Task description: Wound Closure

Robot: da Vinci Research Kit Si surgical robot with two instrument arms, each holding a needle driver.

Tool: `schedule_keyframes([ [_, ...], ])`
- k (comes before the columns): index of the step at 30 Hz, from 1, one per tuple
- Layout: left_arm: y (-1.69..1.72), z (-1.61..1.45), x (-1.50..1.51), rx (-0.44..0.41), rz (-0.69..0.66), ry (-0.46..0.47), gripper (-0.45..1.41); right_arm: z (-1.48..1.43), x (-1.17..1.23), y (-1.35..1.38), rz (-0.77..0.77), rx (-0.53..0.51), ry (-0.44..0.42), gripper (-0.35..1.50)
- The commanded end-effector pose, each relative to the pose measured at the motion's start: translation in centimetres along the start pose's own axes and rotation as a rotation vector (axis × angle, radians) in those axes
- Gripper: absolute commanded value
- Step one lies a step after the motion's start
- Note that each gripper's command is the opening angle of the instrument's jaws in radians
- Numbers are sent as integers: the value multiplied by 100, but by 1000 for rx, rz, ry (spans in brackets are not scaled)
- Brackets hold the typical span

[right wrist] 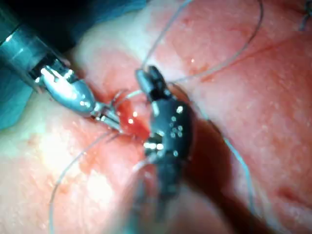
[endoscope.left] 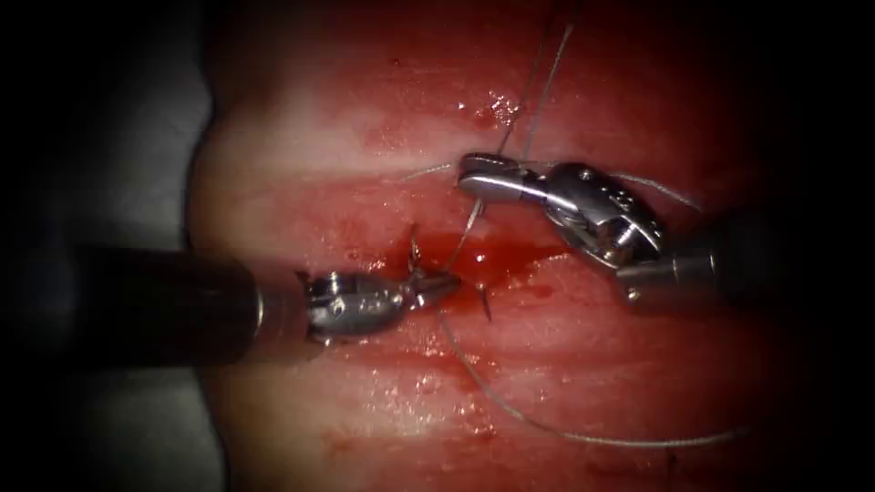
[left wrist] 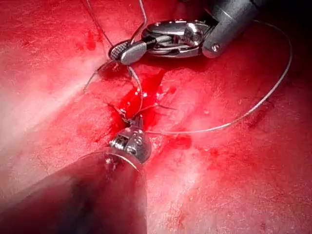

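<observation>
The tissue (endoscope.left: 365, 164) has a cut (endoscope.left: 474, 260) filled with red fluid. My left tool (endoscope.left: 437, 287) lies at the cut's left edge, its jaws shut on the thread right at the wound. From there the thread (endoscope.left: 467, 228) rises to my right tool (endoscope.left: 474, 175), which hovers above and to the right of the cut, jaws shut on the thread. Two strands run on up past it. In the left wrist view the left tool (left wrist: 135, 123) sits at the wound, with the right tool (left wrist: 119, 51) beyond. The right wrist view shows the right tool (right wrist: 146, 78) over the wound.
A long slack loop of thread (endoscope.left: 565, 435) sweeps from the cut across the lower tissue toward the right. Two short dark ends (endoscope.left: 484, 301) stick up beside the cut. A grey cloth (endoscope.left: 137, 155) borders the tissue on the left.
</observation>
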Motion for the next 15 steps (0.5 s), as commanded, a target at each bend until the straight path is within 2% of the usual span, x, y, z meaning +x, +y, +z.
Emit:
schedule_keyframes([
  [1, 10, 6, -5, -4, -3, -2, 9, 6, -19, -8, 30, 8, -23, -35],
  [8, 10, 3, -4, -7, -4, -2, 7, 5, -50, -28, 93, 43, -74, -35],
  [13, 10, -1, -1, -10, -7, -2, 7, -4, -55, -46, 94, 65, -81, -35],
  [14, 11, -2, 0, -11, -8, -2, 7, -4, -54, -47, 95, 67, -81, -25],
  [15, 12, -4, 3, -12, -12, -2, 7, -3, -48, -45, 53, 63, -80, 49],
])
